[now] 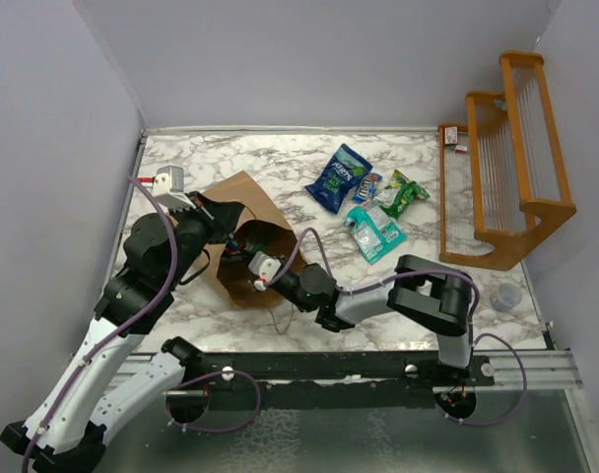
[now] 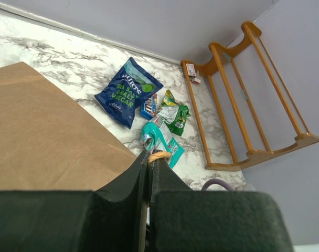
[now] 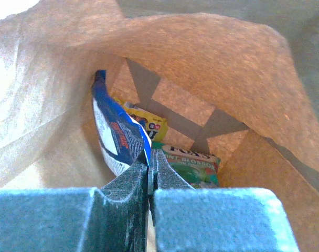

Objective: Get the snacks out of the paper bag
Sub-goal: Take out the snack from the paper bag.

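The brown paper bag point(image 1: 242, 202) lies on its side on the marble table, mouth toward the arms. My left gripper point(image 2: 150, 156) is shut on the bag's twisted paper handle point(image 2: 159, 156) at the mouth. My right gripper point(image 3: 150, 155) is inside the bag point(image 3: 227, 68), shut on the edge of a blue and white snack packet point(image 3: 115, 136). Deeper in the bag lie a yellow packet point(image 3: 146, 122) and a green mint packet point(image 3: 193, 165). Outside, on the table, lie a dark blue packet point(image 1: 339, 177), a green one point(image 1: 403, 194) and a teal one point(image 1: 375, 233).
An orange wooden rack point(image 1: 501, 168) stands along the right wall. A small clear cup point(image 1: 505, 297) sits near the front right corner. Grey walls close in the table on the left, back and right.
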### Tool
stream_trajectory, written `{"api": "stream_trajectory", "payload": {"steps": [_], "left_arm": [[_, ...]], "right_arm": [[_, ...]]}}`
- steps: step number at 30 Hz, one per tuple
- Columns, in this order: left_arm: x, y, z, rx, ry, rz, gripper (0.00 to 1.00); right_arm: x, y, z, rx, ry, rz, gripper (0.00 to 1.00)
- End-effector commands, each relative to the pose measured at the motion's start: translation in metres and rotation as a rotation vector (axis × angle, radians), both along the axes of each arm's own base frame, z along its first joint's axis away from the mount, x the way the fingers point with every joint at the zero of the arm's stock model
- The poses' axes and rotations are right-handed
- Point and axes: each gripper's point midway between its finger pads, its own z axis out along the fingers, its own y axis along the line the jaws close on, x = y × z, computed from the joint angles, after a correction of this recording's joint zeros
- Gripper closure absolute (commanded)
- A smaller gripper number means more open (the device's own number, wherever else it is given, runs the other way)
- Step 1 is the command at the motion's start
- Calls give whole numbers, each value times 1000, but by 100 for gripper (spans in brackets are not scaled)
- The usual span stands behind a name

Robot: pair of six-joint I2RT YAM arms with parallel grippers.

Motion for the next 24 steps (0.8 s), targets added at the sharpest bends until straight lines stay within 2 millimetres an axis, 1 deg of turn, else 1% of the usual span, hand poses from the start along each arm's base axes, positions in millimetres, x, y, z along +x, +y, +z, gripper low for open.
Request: {"api": "stream_trajectory", "payload": {"steps": [1,5,8,11,16,19,22,24], "left_arm": [[-3,5,15,-31,-46,15,100],[-3,7,17,-27,-55,22,100],[-4,8,17,-27,-57,24,100],[-5,9,19,-23,-65,25,100],[-3,10,16,-15,-63,33,100],[-1,10,16,-4,-67,34,100],[-2,9,18,8,-77,27,100],[-3,10,19,9,-83,29,100]], "right_arm": [[-3,-20,24,78,53,-41,99],[-10,-37,33,107,98,-35,99],[-17,-49,33,112,141,-22,99],[-28,-60,34,107,180,16,99],[-44,-75,45,109,234,67,99],[-56,-93,65,139,230,103,99],[-72,-112,93,147,177,158,99],[-77,-121,113,131,154,170,99]]}}
